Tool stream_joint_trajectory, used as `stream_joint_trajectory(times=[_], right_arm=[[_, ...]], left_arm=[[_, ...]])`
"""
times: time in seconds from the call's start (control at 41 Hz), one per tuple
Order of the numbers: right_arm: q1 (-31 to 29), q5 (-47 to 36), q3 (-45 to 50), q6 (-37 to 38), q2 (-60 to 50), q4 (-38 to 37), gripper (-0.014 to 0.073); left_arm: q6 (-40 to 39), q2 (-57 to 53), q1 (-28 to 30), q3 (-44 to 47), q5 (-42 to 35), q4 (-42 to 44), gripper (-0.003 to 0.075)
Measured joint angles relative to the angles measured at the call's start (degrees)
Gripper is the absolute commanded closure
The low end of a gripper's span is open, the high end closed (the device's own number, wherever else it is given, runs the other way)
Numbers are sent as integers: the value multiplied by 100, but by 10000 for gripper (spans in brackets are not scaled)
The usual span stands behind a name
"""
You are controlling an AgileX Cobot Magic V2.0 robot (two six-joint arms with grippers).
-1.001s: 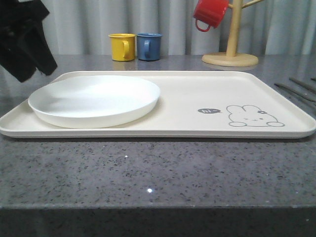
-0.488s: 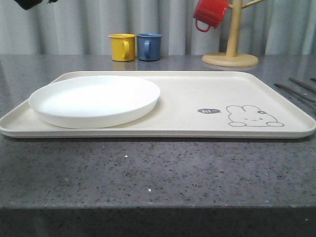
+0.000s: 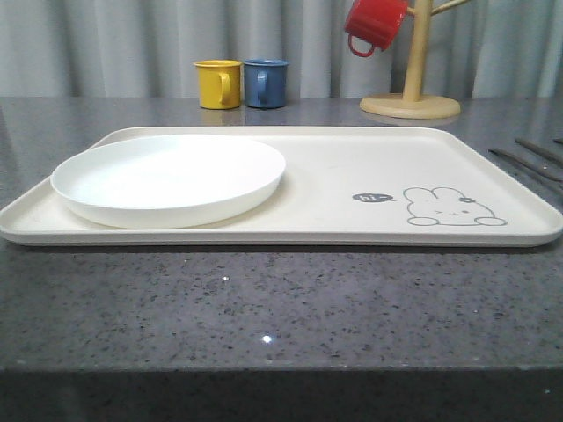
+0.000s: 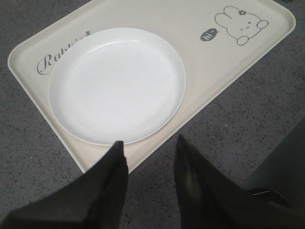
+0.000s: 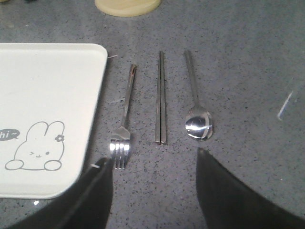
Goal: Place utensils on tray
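A: Where does the job stand?

B: At the start, I'd say. The fork point(image 5: 123, 125), the chopsticks point(image 5: 160, 98) and the spoon point(image 5: 196, 102) all lie on the grey counter point(image 3: 281, 308), beside the tray point(image 5: 52, 62) and none on it. The right claw point(image 5: 153, 164) hangs just short of them, spread wide with nothing in it; the fork's tines sit by one finger, the chopstick ends ahead of the gap, the spoon bowl by the other finger.

A: And the left claw point(image 4: 148, 148)?

B: Also spread and empty, over the tray's near edge, with the plate point(image 4: 116, 85) just beyond its tips.

A: Next move?

B: Probably the right claw lowers over one thin piece. They lie flat, so it needs a careful pinch.

A: Counts?

B: One fork, one pair of chopsticks, one spoon, one tray, one plate, three mugs: yellow point(image 3: 217, 83), blue point(image 3: 266, 83), red point(image 3: 374, 24).
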Motion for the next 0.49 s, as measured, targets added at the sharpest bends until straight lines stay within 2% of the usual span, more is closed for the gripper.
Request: stream_joint_trajectory(times=[0.488], right_arm=[[0, 0, 0, 0, 0, 0, 169]], left_arm=[[-8, -32, 0, 3, -28, 0, 490]])
